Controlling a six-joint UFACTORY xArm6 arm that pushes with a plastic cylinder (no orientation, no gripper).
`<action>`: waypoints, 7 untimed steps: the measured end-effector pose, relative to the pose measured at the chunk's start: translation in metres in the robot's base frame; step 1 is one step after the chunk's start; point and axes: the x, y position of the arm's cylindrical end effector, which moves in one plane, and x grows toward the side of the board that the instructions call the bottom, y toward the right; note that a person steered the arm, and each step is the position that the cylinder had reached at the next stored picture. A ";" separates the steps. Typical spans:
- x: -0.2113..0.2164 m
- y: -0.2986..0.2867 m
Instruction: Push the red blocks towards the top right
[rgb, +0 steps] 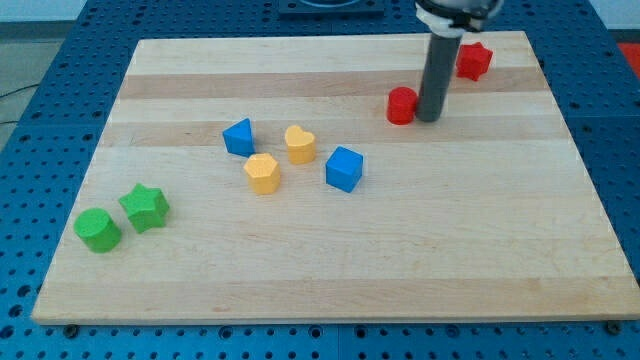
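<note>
Two red blocks are on the wooden tabletop (330, 260), both in the upper right part of the view. One red block (473, 61), of a shape like a star, already lies close to the top right corner. The other, a red cylinder (401, 105), is lower and more to the view's left. The arm has no claw at all, only a dark rod, so nothing can be said about open or closed; the rod's tip (429, 118) stands just beside the red cylinder, on its right side, touching it or almost touching.

This position seems not good for the step in hand. To send the cylinder towards the top right, the tip probably needs to come behind it, on the lower left side of the block, and then push along a line that goes through the middle of the block. A round block slips away easily when the push is off centre, so a slow and straight push seems better. While the tip goes around, it should keep apart from the cylinder, otherwise it may knock it to the left.

The blue, yellow and green blocks are well apart and should not disturb.
</note>
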 end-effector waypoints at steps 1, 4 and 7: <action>0.037 -0.010; -0.056 -0.010; -0.031 0.106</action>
